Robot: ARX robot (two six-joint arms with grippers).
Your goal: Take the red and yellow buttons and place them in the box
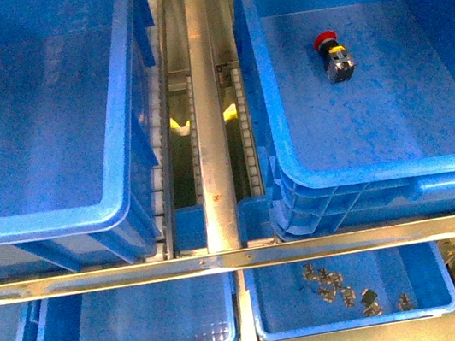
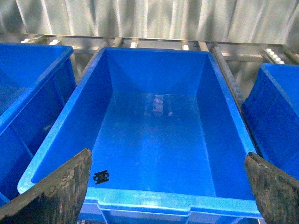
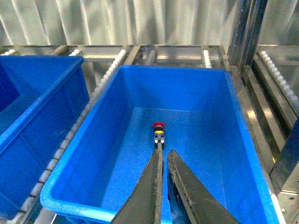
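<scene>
- One red button (image 1: 333, 54) was all I could find: on its side on the floor of the right box (image 1: 366, 173), toward the back wall, cap pointing away from me. No yellow button showed in any view.
- It lay loose and was touching no wall. I judged it could be gripped across its dark body from above.
- My right gripper (image 3: 165, 153) hung over the same box with its tips lined up on the button, well short of it. The fingers were nearly together with only a slit between them, and they held nothing.
- That gap looked too narrow for the body, so I'd have had to spread them before going down.
- I couldn't tell whether the button was already delivered there or waiting to be picked.
- My left gripper (image 2: 168, 156) was spread wide and empty over the near rim of the left crate (image 2: 140, 199).
- That crate held only a small black clip (image 2: 101, 177) near its front corner, so the left side had nothing to grab.
- A steel rail (image 1: 203, 96) ran between the two crates. Some yellow bits (image 1: 179, 124) sat down in the gap beside it, too hidden to identify.
- Shallow trays (image 1: 355, 321) sat nearest me below the front bar, one with small metal parts (image 1: 341, 286). Those weren't my job.
</scene>
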